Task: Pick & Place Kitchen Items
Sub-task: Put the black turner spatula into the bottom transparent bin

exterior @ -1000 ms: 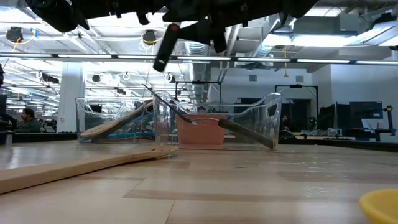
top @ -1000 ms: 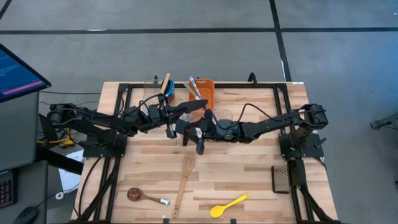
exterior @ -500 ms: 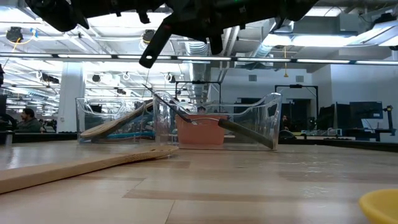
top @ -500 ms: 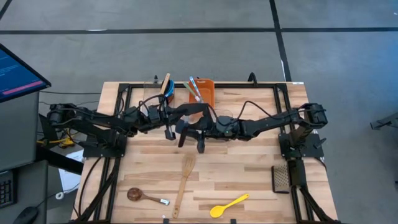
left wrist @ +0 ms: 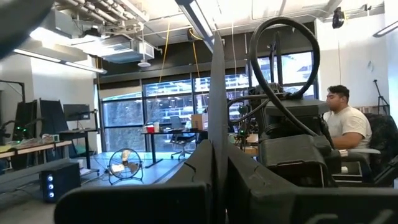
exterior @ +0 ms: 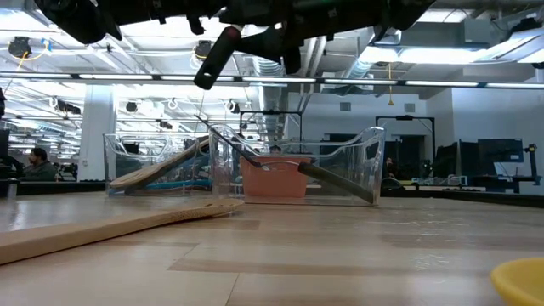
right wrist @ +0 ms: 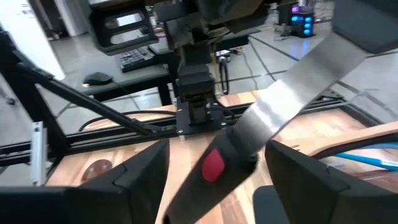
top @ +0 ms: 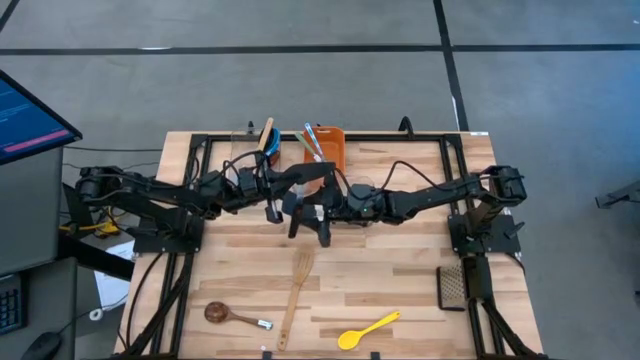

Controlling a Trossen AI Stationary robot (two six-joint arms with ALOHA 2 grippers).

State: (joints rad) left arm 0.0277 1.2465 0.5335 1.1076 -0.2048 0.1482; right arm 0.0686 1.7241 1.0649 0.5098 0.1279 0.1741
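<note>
Both arms meet above the middle of the wooden slatted tabletop (top: pixel 400 290), just in front of the tubs. The left hand (top: pixel 275 185) is clamped on the flat blade of a black turner with a steel neck and a black handle bearing a red oval dot (top: pixel 300 195); in the left wrist view the thin blade stands edge-on between the closed fingers (left wrist: pixel 205 168). The right hand (top: pixel 315 208) has its fingers (right wrist: pixel 140 171) spread wide on either side of the turner's handle (right wrist: pixel 214 168), not pressed on it. In the low view the handle (exterior: pixel 214 59) hangs tilted in the air, well above the tabletop. On the tabletop's near part lie a long wooden slotted spatula (top: pixel 293 295), a dark wooden spoon with a short pale handle (top: pixel 232 317), a yellow plastic spoon (top: pixel 368 328) and a flat, black-edged grater beside the right arm's base. At the far edge sit an orange rectangular bin (top: pixel 330 148) with coloured handles sticking out and clear plastic tubs (exterior: pixel 293 174) holding a wooden and a blue utensil (top: pixel 268 140). No brand or label is readable; the monitor (top: pixel 25 110) at the left shows text too small to read. A seated person (left wrist: pixel 345 124) shows beyond in the left wrist view.
</note>
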